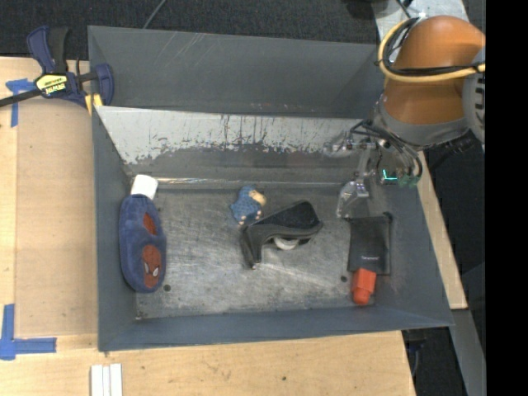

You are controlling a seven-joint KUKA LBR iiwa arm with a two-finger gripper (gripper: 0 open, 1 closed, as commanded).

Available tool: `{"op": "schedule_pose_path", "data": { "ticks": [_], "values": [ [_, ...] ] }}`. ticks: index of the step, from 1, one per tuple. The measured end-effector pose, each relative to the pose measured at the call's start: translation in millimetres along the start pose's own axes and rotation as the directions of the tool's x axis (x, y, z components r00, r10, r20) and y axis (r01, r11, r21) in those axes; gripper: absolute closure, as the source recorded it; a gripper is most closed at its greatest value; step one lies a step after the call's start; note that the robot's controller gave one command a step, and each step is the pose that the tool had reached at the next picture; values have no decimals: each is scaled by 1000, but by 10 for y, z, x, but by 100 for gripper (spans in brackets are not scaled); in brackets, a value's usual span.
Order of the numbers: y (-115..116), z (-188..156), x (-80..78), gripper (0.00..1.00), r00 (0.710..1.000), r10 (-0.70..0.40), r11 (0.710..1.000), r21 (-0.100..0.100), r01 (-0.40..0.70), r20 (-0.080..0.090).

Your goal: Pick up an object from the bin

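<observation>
My gripper point(356, 195) hangs at the right side of the bin, its metal fingers pointing down just above the top end of a flat black thing with an orange-red cap point(368, 254). Nothing shows between the fingers. To its left lies a black angled tool point(278, 228) in the middle of the bin floor, with a small blue and yellow figure point(247, 205) touching its upper left end.
A blue slipper with a red face on it point(142, 246) lies along the left wall, with a small white cylinder point(143, 186) at its top end. The arm's orange dome sits above the bin's right rim.
</observation>
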State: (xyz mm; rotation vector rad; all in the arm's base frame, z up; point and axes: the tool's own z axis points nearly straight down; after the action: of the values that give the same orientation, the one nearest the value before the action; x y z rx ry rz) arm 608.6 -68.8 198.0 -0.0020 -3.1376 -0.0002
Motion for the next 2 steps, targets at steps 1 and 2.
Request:
{"op": "schedule_pose_path", "data": {
  "ticks": [1,2],
  "values": [
    [301,1146,181,0,968,-252,968,4,252,10],
    [308,1162,190,100,967,-254,967,3,254,7]
  ]
}}
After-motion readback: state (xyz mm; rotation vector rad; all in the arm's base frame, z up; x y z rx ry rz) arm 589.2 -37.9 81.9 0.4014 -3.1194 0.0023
